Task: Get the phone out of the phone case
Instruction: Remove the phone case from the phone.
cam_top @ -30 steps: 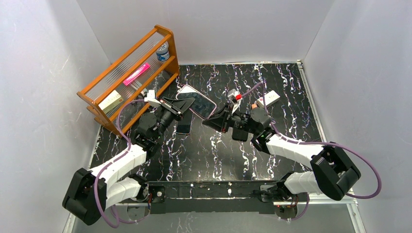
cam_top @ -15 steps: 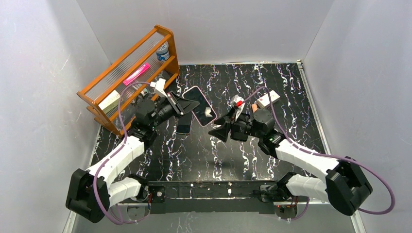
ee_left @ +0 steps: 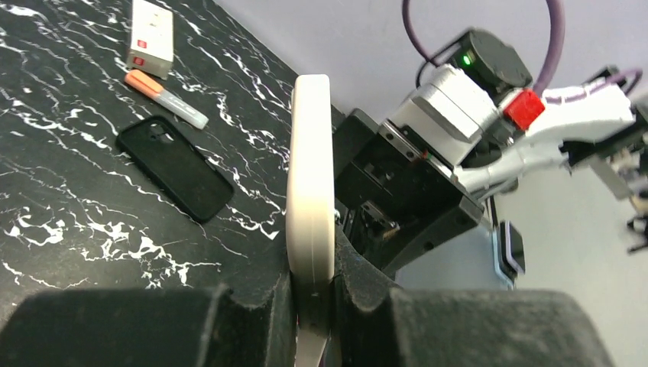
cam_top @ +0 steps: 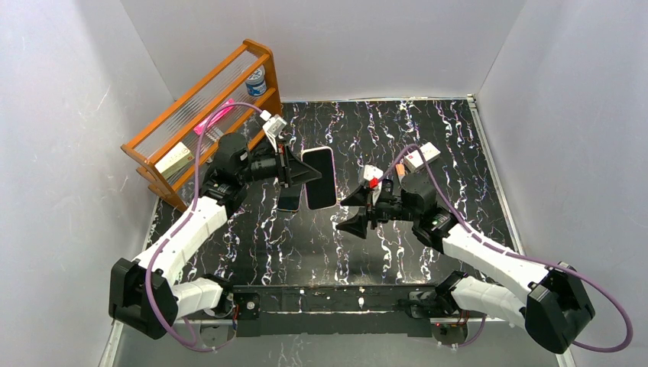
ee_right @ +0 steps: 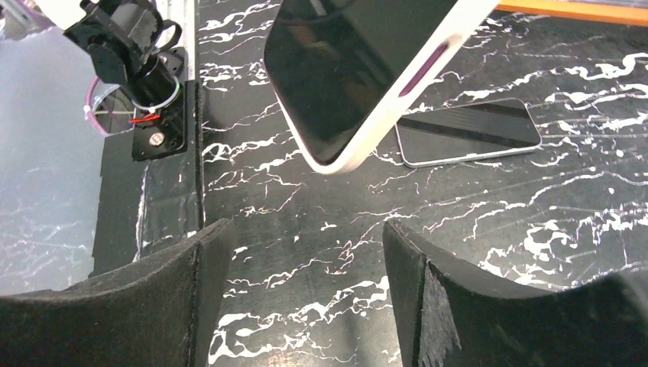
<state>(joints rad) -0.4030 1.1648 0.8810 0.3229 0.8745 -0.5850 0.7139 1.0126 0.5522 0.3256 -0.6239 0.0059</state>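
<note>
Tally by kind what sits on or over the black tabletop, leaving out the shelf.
Phones: 2 (cased phone, held up in the left tool; bare phone, lying flat)
Phone cases: 2 (cream case on the held phone; black case on the table)
Marker: 1
White box: 1
Total: 6

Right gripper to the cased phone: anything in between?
Nothing; right wrist view shows just bare table under the gap between the right gripper and the cased phone.
</note>
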